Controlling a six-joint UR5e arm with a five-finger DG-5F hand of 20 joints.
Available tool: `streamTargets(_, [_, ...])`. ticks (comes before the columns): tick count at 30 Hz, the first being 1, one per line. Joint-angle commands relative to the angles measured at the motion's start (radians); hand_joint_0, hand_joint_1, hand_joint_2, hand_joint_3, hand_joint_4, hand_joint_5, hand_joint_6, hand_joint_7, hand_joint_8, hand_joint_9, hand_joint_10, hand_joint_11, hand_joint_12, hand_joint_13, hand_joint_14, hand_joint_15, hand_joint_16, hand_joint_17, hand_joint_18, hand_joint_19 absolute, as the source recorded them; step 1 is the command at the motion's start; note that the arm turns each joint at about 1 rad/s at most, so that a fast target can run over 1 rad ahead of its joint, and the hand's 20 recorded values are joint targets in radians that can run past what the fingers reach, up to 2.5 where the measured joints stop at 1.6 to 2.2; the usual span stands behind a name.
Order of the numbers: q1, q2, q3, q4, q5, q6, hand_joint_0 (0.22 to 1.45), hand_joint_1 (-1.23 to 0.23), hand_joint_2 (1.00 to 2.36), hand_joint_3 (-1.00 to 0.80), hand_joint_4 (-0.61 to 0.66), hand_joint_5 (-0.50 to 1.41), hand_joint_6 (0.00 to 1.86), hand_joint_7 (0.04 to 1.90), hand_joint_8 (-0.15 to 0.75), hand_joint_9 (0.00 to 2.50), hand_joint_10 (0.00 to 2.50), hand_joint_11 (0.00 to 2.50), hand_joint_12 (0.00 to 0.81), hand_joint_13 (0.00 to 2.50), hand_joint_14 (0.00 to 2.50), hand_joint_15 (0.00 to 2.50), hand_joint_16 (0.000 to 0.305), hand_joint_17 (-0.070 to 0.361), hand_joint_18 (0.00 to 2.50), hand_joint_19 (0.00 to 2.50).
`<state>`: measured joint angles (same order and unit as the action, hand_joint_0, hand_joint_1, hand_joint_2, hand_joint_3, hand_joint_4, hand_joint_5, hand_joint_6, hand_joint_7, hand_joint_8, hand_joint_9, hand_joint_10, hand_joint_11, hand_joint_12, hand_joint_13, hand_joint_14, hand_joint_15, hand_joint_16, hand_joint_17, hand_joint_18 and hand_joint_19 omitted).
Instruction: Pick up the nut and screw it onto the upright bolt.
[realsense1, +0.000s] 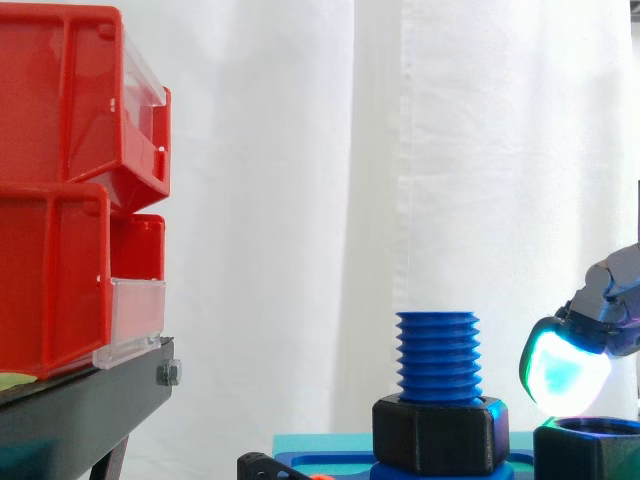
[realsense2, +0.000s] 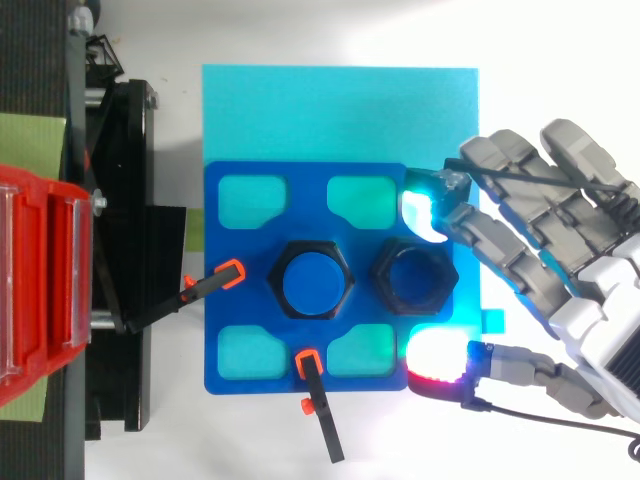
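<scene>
- Side view: the blue bolt stands upright with its long axis vertical. Its coarse, ridged threads look like matte plastic, and a black hexagonal collar sits round its foot.
- Side view: the loose black nut rests flat just right of the collar. The robot hand comes in from the right, with one glowing cyan-green pad hovering close above the nut's rim. I cannot tell from here whether it touches.
- Top view: the nut is a chunky, dull black hexagon with a round bore. It lies on the blue base plate between the bolt and the robot hand.
- Top view: the robot hand is spread wide and holds nothing. A white-cyan fingertip sits on one side of the nut and a red-glowing thumb pad on the other, both apart from its flats.
- Judgement: the nut lies straight ahead between the pads, so closing them across the opposite flats should grip it. The bolt then lies just beyond.
</scene>
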<state>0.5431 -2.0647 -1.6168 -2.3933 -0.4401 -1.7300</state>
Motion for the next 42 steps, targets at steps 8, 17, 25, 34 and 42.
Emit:
streamTargets(8, [-0.005,0.000,0.000,-0.017,-0.019,0.001,0.37,-0.52,1.00,-0.50,0.19,-0.24,0.50,0.79,0.286,0.37,0.00,0.00,0.379,0.49,0.00,0.00,0.054,0.122,0.37,0.00])
streamTargets(17, [-0.011,-0.002,0.000,-0.020,-0.019,0.026,0.38,-0.50,1.00,-0.50,0.19,-0.24,0.50,0.78,0.286,0.38,0.00,0.00,0.375,0.50,0.00,0.00,0.054,0.121,0.38,0.00])
streamTargets(25, [-0.017,-0.008,0.000,-0.053,-0.022,0.072,0.38,-0.48,1.00,-0.50,0.19,-0.24,0.50,0.78,0.286,0.38,0.00,0.00,0.374,0.50,0.00,0.00,0.053,0.119,0.38,0.00])
streamTargets(34, [-0.023,-0.008,0.000,-0.056,-0.028,0.096,0.43,-0.56,1.00,-0.50,0.18,-0.23,0.50,0.81,0.267,0.39,0.00,0.00,0.349,0.49,0.00,0.00,0.047,0.106,0.38,0.00])
streamTargets(42, [-0.025,-0.008,-0.002,-0.061,-0.029,0.096,0.47,-0.61,1.00,-0.50,0.21,-0.20,0.50,0.98,0.252,0.42,0.00,0.00,0.320,0.52,0.00,0.00,0.042,0.094,0.41,0.00])
